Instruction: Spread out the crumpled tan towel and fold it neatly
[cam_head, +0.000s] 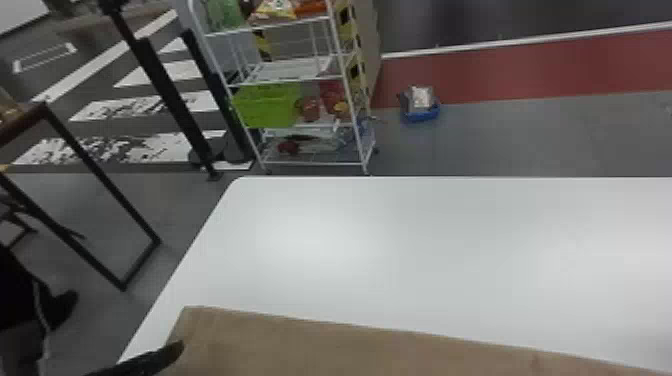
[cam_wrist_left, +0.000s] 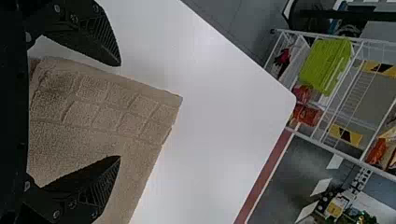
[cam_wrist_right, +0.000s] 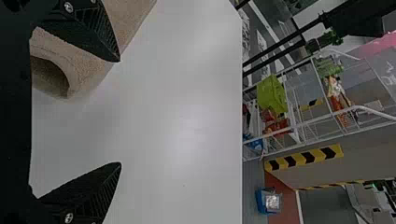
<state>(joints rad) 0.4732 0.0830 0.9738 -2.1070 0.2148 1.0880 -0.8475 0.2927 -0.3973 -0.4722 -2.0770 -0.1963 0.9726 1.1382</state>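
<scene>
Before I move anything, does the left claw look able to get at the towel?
Likely yes: the left claw is open and empty near the left end of the towel, with nothing seen between them, though height is unclear.

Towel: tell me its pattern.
The towel has a band of squares, clearest in the left wrist view.

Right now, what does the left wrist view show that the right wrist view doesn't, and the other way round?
Left wrist view: a towel corner with a grid of squares in its weave, and the open left gripper.
Right wrist view: a curled, hollow fold, the open right gripper and a blue container on the floor.
Both: tan towel, white table, green basket on the rack.
</scene>
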